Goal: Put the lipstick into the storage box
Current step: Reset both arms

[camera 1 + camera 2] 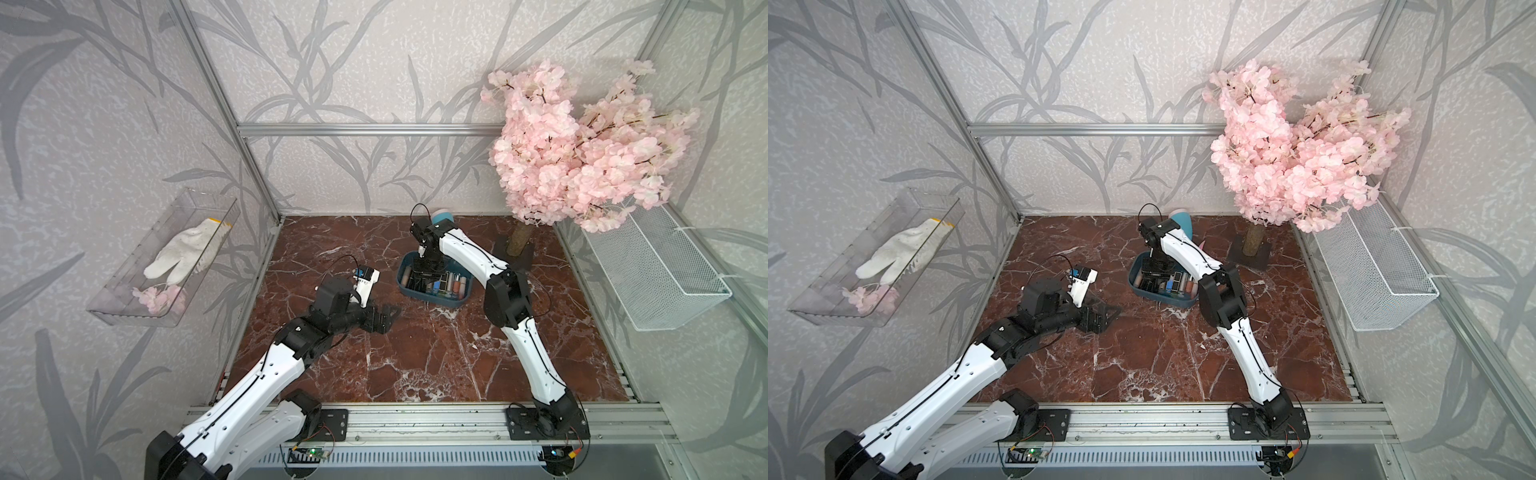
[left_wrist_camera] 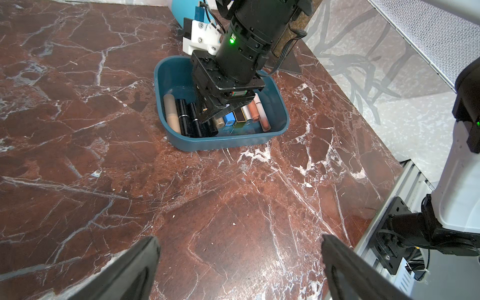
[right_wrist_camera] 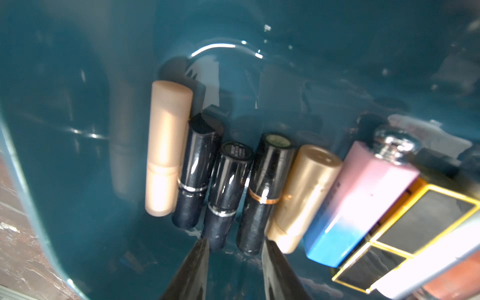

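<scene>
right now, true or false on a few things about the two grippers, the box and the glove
1. The right gripper reaches into the storage box. True.
2. The left gripper holds a lipstick. False: it is open and empty above the table.
3. Several lipsticks lie side by side in the storage box. True.
4. The white glove lies on the table. False: it lies in the clear tray.

Both top views high, facing down on tabletop [image 1: 415,353], left wrist oblique toward storage box [image 2: 220,142], right wrist close inside it.
</scene>
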Available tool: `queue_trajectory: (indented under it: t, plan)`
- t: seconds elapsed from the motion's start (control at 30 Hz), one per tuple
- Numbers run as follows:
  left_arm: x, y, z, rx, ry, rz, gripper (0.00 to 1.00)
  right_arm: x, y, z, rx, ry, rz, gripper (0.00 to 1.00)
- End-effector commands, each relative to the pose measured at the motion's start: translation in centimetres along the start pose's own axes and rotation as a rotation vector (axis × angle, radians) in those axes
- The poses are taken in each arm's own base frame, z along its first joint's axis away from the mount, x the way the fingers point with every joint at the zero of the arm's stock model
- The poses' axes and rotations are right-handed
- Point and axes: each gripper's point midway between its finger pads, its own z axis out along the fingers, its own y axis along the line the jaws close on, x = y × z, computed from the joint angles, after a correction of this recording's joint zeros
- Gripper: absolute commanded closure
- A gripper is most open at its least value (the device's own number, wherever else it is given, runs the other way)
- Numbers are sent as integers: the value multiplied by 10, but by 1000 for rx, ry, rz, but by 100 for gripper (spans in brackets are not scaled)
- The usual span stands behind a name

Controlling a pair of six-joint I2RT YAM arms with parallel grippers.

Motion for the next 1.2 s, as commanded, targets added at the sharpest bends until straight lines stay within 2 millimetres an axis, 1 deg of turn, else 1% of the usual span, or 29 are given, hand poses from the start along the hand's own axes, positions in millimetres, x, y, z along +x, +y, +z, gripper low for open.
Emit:
queue_trajectory:
  t: [0.0,0.07,0.13,0.27,0.37,0.53,0.6,0.63,0.7,0.77,0.8,0.83,0.87,0.9,0.93,0.97,1.03,1.13,1.17]
  plan:
    - [1,2,-3,-4,-7,5,0,-1,-1,6,-2,14,9,61]
    - [2,1,-4,-4,-9,4,0,-2,-1,6,-9,14,10,61]
    - [1,1,-4,-5,-11,5,0,-4,4,1,-28,2,-3,61]
    - [-1,4,-3,-16,-22,-1,0,-9,18,-19,-89,-44,-42,61]
    - [-6,6,-1,-29,-42,-13,0,-13,37,-39,-185,-83,-96,59]
    - [-16,10,-1,-53,-83,-32,0,-14,83,-81,-430,-155,-196,57]
    - [-19,12,-3,-66,-95,-33,0,-15,96,-95,-514,-186,-223,56]
    - [-21,12,-4,-74,-103,-34,0,-15,101,-103,-545,-208,-234,55]
    - [-22,14,-8,-87,-118,-30,0,-15,103,-113,-574,-262,-251,54]
    - [-22,15,-12,-97,-132,-22,0,-15,106,-126,-619,-354,-291,52]
    - [-22,16,-14,-105,-138,-21,0,-14,107,-134,-647,-406,-312,48]
    - [-21,17,-17,-113,-147,-21,0,-13,106,-142,-673,-472,-331,39]
    - [-21,19,-19,-120,-155,-22,0,-13,105,-152,-702,-552,-350,25]
    - [-20,20,-21,-127,-162,-25,0,-11,105,-161,-733,-631,-369,8]
    - [-19,21,-23,-136,-166,-30,0,-11,102,-172,-760,-725,-381,1]
    - [-19,23,-25,-143,-175,-37,0,-8,96,-179,-756,-781,-380,1]
    - [-17,25,-28,-155,-184,-48,0,-3,88,-184,-730,-822,-408,1]
    - [-16,30,-32,-179,-202,-64,0,12,87,-191,-720,-853,-502,1]
    - [-15,33,-34,-195,-208,-75,0,18,86,-198,-723,-883,-543,1]
